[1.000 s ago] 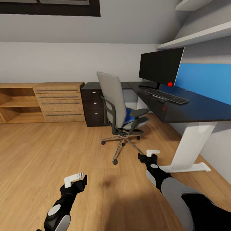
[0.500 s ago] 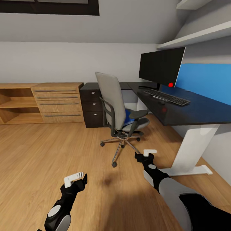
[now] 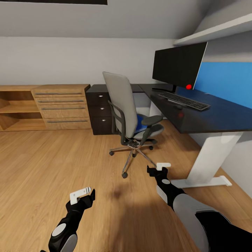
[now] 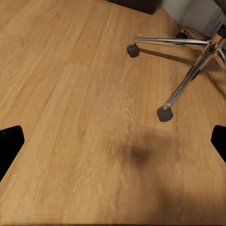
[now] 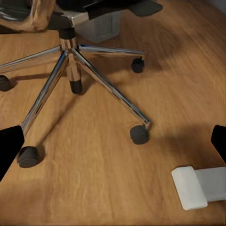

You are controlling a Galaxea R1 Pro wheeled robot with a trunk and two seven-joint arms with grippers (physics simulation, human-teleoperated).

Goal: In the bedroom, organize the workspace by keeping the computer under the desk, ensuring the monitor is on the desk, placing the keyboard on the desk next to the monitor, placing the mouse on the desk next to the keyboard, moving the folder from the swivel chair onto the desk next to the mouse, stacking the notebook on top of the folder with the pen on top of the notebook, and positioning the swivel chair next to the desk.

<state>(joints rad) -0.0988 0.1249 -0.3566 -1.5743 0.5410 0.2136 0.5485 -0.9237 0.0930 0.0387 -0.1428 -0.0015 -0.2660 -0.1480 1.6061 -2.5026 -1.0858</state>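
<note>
The blue folder on the chair seat sits up ahead of the right end effector, the nearer one, both hanging spread and empty.

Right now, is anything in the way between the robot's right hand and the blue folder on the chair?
Yes. The swivel chair's near black armrest rises between the right gripper and the folder.
</note>
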